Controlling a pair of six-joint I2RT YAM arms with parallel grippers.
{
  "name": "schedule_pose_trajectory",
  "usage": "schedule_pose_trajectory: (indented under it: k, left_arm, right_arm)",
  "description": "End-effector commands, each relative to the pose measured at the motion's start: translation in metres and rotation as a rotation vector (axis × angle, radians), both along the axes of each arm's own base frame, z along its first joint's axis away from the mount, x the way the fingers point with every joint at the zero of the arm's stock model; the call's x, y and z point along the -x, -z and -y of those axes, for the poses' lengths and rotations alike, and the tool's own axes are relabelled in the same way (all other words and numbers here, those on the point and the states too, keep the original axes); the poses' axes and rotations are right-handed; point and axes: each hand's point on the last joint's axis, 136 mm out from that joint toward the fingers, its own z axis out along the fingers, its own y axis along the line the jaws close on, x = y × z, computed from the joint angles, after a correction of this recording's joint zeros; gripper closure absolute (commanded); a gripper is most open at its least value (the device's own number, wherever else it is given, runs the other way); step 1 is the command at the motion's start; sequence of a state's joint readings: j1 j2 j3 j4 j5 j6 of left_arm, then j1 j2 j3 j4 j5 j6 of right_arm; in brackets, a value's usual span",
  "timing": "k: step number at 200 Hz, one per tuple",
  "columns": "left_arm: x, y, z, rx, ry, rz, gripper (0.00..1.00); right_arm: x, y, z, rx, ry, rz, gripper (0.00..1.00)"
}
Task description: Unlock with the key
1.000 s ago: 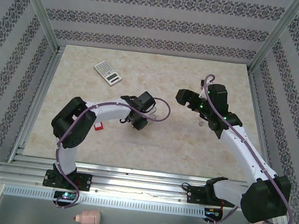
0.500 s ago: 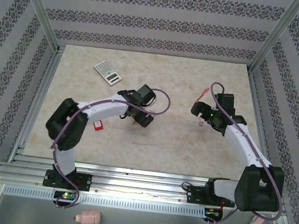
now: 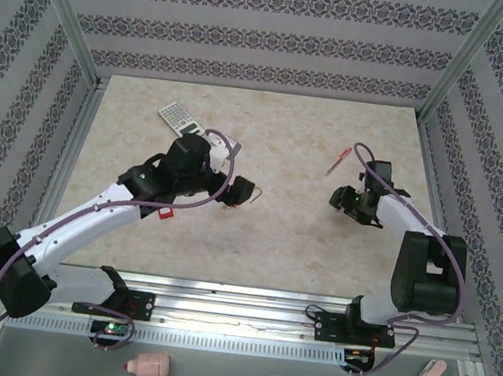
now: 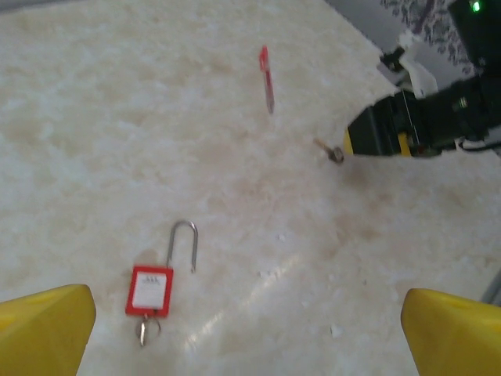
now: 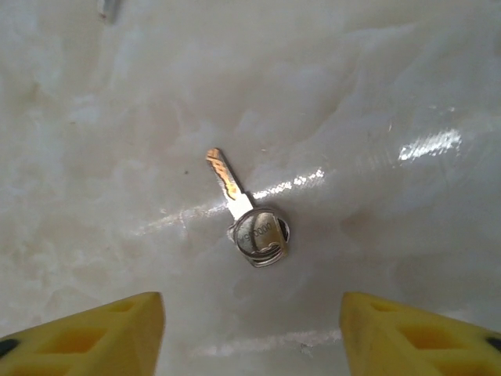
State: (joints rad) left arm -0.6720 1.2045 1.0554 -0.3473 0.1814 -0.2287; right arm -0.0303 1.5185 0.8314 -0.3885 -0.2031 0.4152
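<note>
The key [image 5: 250, 227], small and silvery with a round head and ring, lies flat on the table just ahead of my right gripper [image 5: 250, 329], which is open and low over it; its yellow fingers [image 5: 102, 333] stand either side. The same key [image 4: 333, 151] shows beside the right gripper [image 3: 340, 199]. A red padlock [image 4: 149, 290] lies with its shackle swung open and another small key in its base, ahead of my open left gripper [image 4: 250, 333], which holds nothing. The left gripper [image 3: 240, 193] hovers at the table's middle.
A red pen [image 3: 335, 162] lies behind the right gripper, also the red pen [image 4: 267, 78]. A second small red padlock [image 3: 166, 213] sits under the left arm. A calculator [image 3: 179, 120] lies at the back left. Metal frame rails edge the table.
The right gripper has dropped and moved nearer, down over the key. The left arm has swung its elbow out to the left and stretched, its gripper staying near the open padlock.
</note>
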Motion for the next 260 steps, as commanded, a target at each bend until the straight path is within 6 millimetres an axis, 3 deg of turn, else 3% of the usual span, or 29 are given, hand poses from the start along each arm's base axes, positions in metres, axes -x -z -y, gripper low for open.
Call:
schedule_pose_trajectory:
  k: [1,52,148,175,220,260]
  left_arm:
    - [0.007,-0.005,0.0,0.067,0.004,-0.006,0.0]
    - [0.015,0.001,-0.007,0.07,-0.005,-0.006,0.01]
    - [0.012,0.004,-0.009,0.046,-0.014,0.003,0.02]
    - [0.012,0.007,-0.01,0.041,-0.017,-0.001,0.02]
    - [0.012,0.009,-0.012,0.033,-0.022,0.001,0.02]
    - [0.011,0.011,-0.01,0.03,-0.016,-0.002,0.02]
  right_arm:
    - [-0.02,-0.009,-0.001,-0.011,-0.012,0.048,0.41]
    - [-0.035,-0.001,-0.004,-0.008,-0.01,0.004,0.49]
    - [-0.02,0.024,-0.003,0.057,-0.034,-0.106,0.58]
    - [-0.021,0.024,-0.001,0.07,-0.038,-0.112,0.65]
    - [-0.018,0.029,0.002,0.089,-0.037,-0.125,0.69]
    - [-0.018,0.031,0.0,0.083,-0.047,-0.141,0.82]
